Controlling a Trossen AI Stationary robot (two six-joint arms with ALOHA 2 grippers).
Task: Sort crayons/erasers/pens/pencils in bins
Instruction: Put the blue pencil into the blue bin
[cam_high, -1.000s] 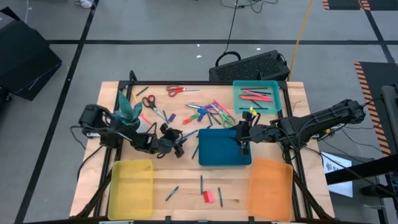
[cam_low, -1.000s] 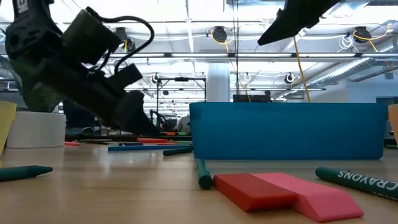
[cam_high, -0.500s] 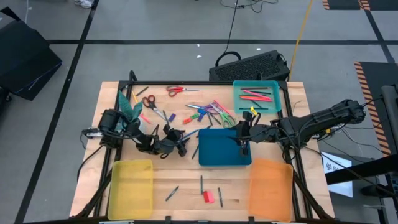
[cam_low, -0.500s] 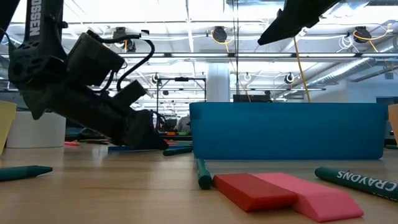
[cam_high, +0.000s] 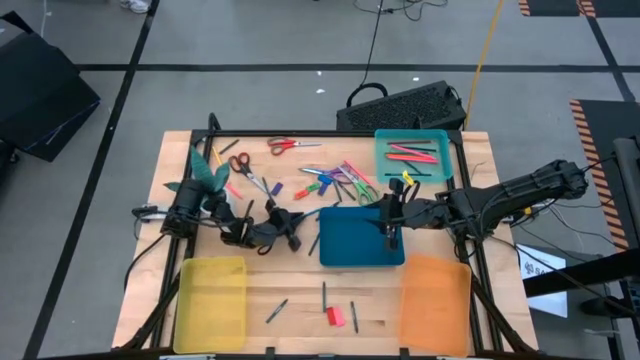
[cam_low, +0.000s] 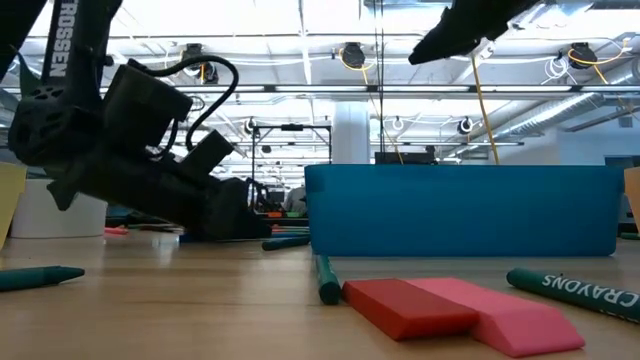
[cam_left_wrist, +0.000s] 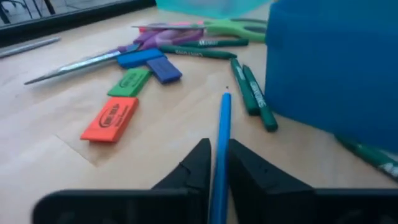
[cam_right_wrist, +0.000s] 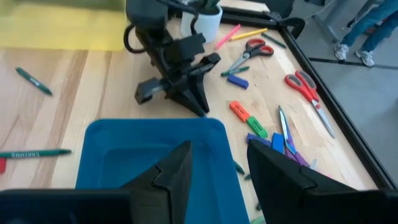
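A light wooden table (cam_high: 300, 300) carries everything. At its front edge a yellow bin (cam_high: 211, 290) sits on the left and an orange bin (cam_high: 436, 290) on the right; between them lie a red eraser (cam_high: 333, 316) touching a pink eraser (cam_high: 339, 319), with a few dark crayons (cam_high: 277, 310) near them. A dark blue bin (cam_high: 360, 235) rests in the middle, and a teal bin (cam_high: 412, 152) holding pink sticks stands at the far right corner. Scissors (cam_high: 285, 146), pens and an orange eraser (cam_left_wrist: 110, 119) lie scattered across the far half, beside a white pot (cam_low: 58, 208) on the left.
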